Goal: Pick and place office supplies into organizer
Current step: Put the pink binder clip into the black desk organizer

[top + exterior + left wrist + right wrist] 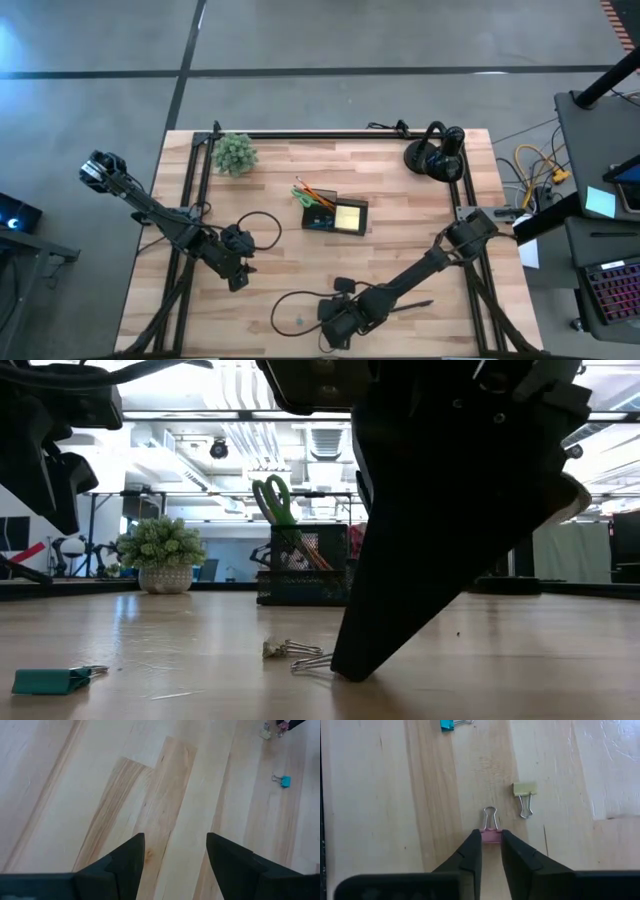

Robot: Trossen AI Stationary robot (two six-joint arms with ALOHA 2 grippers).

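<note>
Scissors (272,495), pencils and a square yellow pad (349,217) are already lodged in the black mesh organizer (322,222), while small metal clips remain on the smooth wooden table (400,190), a pink one (491,836) seemingly pinched by the narrowed right gripper (491,851), the left gripper (175,857) held wide and empty.

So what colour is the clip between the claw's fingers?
Pink binder clip, clearest in the right wrist view.

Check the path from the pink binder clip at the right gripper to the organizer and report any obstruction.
Nothing visible blocks it. The right gripper is closing on the pink clip; apart from a yellow clip close by, only bare table lies between there and the organizer.
</note>
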